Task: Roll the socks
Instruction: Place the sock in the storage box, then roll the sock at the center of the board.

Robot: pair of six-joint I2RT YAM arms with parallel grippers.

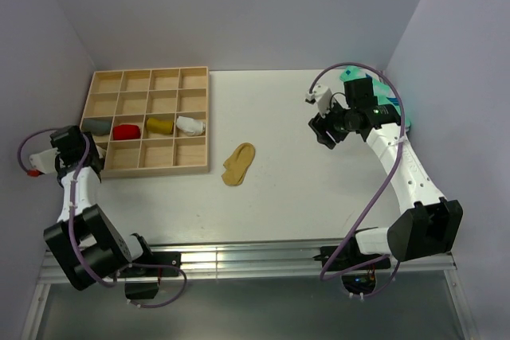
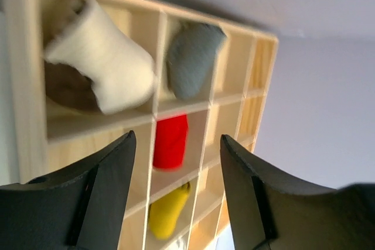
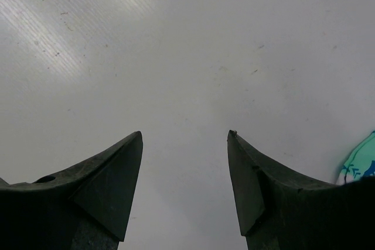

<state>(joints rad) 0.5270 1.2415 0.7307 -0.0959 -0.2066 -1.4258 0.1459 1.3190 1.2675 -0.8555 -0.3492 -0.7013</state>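
Sock to roll: the mustard-yellow sock point(image 1: 239, 163) lies flat and unrolled on the table point(image 3: 176, 39), well to the left of my right pincer point(image 3: 184, 136) and near the right wall of the tray point(image 1: 151, 170).
Right pincer: released, nothing between its fingers, hanging over bare table; a teal cloth point(image 3: 357, 165) sits at its right.
Left pincer point(image 2: 179, 139): released and empty at the tray's left side.
Ahead of left pincer: cream roll point(image 2: 99, 62), grey roll point(image 2: 190, 57), red roll point(image 2: 171, 141) and yellow roll point(image 2: 167, 212), each in its own compartment.
Step in hand: as I judge it, reaching the flat sock with both pincers.
Doing it well: come in low, pin 1 end with 1 pincer, pinch the toe with the other, and turn it over onto itself tightly.
Risk: thin knit may slide or bunch if I drag it.
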